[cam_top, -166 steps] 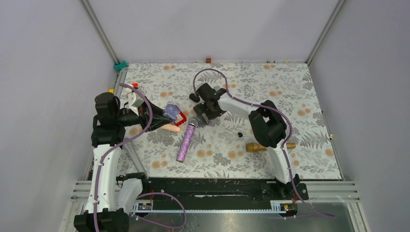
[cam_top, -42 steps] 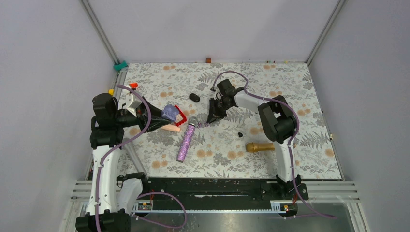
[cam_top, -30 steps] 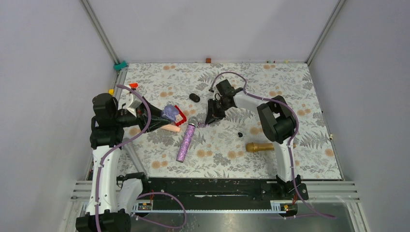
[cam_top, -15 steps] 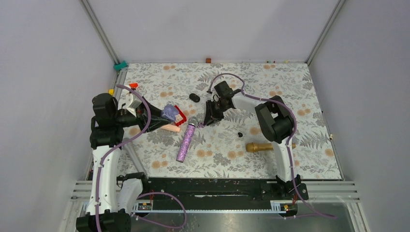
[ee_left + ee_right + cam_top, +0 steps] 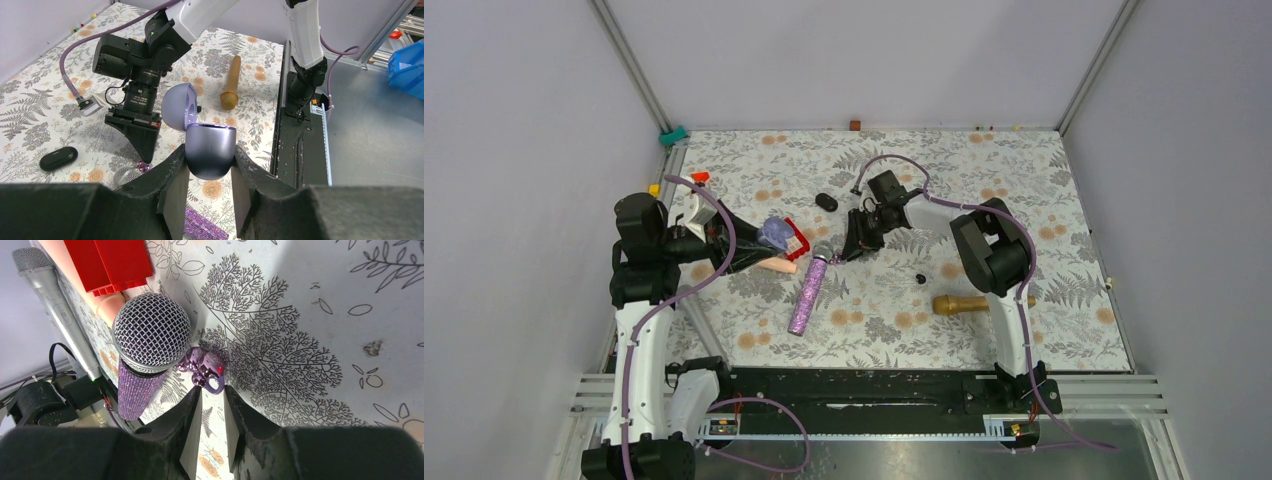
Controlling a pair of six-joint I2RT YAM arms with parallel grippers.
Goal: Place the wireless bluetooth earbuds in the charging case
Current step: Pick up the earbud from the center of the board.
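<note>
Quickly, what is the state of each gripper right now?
Left gripper: closed on the charging case.
Right gripper: jaws slightly open, holding nothing.

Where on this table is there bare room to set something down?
Bare: the far strip behind the black capsule; the right side beyond the gold microphone; the near stretch between it and the purple microphone. Crowded: the centre-left, where the red block, left gripper with the charging case and right gripper meet.

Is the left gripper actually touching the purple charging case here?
Touching. The left wrist view shows the left gripper with both fingers pressed against opposite sides of the open charging case, with no gap on either side.
</note>
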